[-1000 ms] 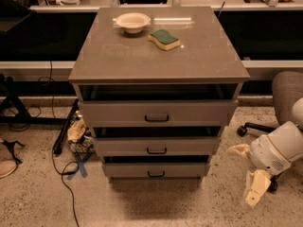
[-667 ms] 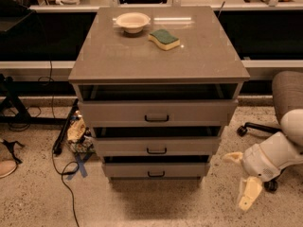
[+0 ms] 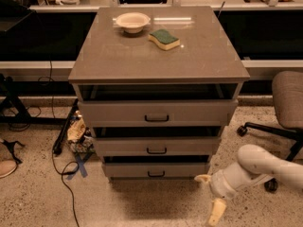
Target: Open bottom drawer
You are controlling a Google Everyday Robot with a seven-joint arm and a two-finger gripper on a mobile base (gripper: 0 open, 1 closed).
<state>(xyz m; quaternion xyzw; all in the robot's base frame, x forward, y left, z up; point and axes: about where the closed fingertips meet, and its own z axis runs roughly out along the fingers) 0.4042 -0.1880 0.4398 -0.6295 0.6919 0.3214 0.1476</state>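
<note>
The bottom drawer (image 3: 128, 170) is the lowest of three in a grey-brown cabinet (image 3: 156, 56). Its front is flat, with a small black bar handle (image 3: 156, 174), and it stands slightly out, like the two drawers above it. My gripper (image 3: 211, 196) hangs low near the floor, to the right of the drawer's front and a little below handle height. Its two cream fingers are spread apart and hold nothing. One fingertip (image 3: 202, 178) is close to the drawer's lower right corner; I cannot tell whether it touches.
A cream bowl (image 3: 132, 21) and a green-yellow sponge (image 3: 164, 39) lie on the cabinet top. An office chair (image 3: 287, 103) stands at the right. Cables and a pile of clutter (image 3: 78, 134) lie on the floor at the left.
My arm has moved left and lower, bringing the gripper from the far right towards the bottom drawer's right corner. The drawers have not moved.
</note>
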